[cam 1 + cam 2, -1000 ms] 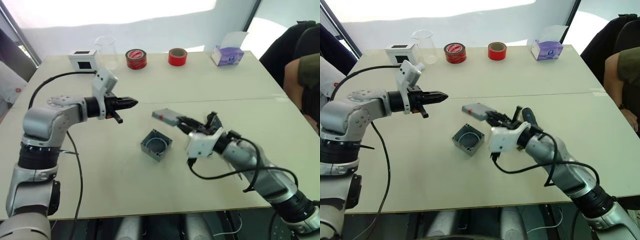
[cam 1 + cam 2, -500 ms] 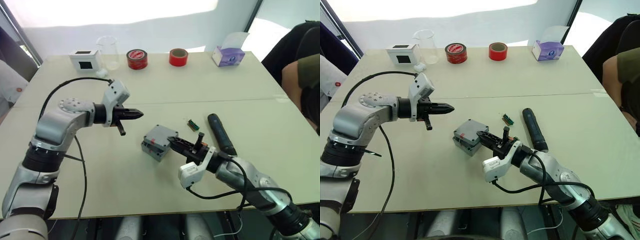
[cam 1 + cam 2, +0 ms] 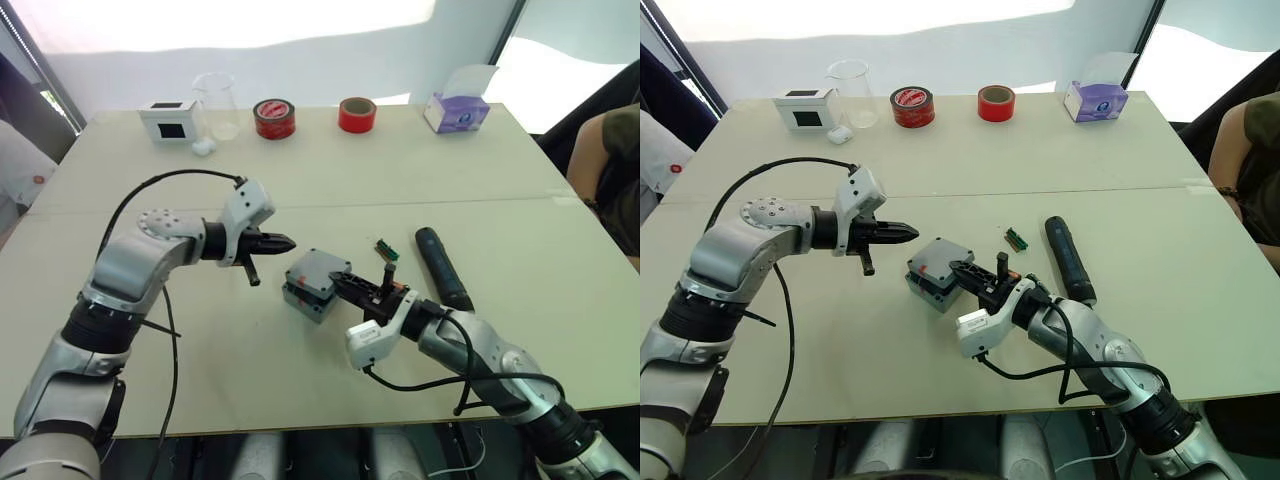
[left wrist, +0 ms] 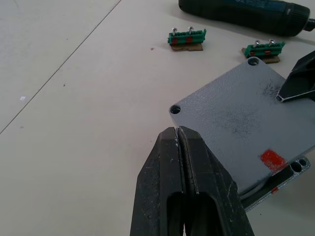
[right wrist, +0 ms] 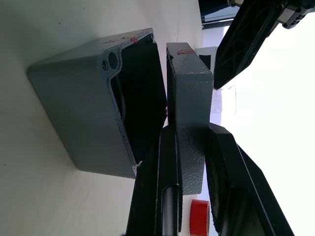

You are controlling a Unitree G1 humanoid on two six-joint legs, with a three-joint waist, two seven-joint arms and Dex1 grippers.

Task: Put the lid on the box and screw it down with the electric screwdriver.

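Right claw (image 3: 344, 284) clamped on one edge of the shallow square grey metal-look lid (image 3: 319, 271), one finger above and one below, holding it over the small square grey box (image 5: 93, 103) mid-worktop. Right wrist view shows a gap between lid and box rim, lid a bit tilted and seemingly hinged open from the held side, so not seated yet. Small red mark on the lid's outer face, screw holes at the corners empty.

Left claw (image 3: 285, 241) pinched fully shut, empty, hovering just beside the lid's near corner; left wrist view puts its tip right at a corner hole, whether touching I can't tell.

Dark blue-black cylindrical electric screwdriver (image 3: 443, 268) lies flat on the pale worktop (image 3: 300, 180), untouched, near the box on the robot's right. Two small green terminal-block pieces (image 4: 186, 39) lie between box and screwdriver.

Progress, my read: early-to-mid. Lid brought to box but not lowered flush or aligned. Left to do: seat lid square on rim, release, pick up screwdriver, drive corner screws. Loose screws that I can make out stand in the two small green pieces
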